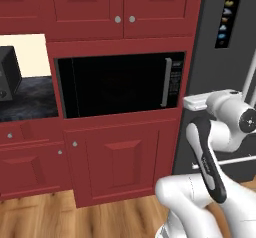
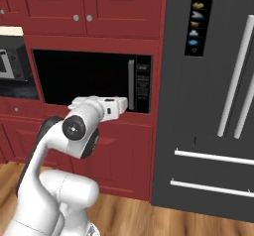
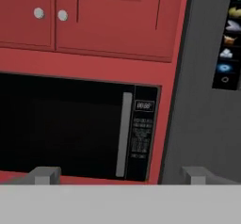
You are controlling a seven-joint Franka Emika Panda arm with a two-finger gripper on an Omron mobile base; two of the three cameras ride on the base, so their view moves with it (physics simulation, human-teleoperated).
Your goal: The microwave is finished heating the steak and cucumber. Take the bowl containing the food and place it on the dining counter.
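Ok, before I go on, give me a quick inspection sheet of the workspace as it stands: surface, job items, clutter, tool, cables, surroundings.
Surface: dark worktop left of the microwave; the dining counter is not seen.
Job's things: microwave built into red cabinets, door shut, grey bar handle on its right side beside the keypad. Nothing can be made out through the dark glass.
Clutter: small black box with knobs on the worktop.
Tool: tool open, empty, in front of the microwave door near the handle, not touching it.
Cables: nothing seen.
Surroundings: red upper cabinets, red lower cabinet door, dark fridge on the right, wood floor.
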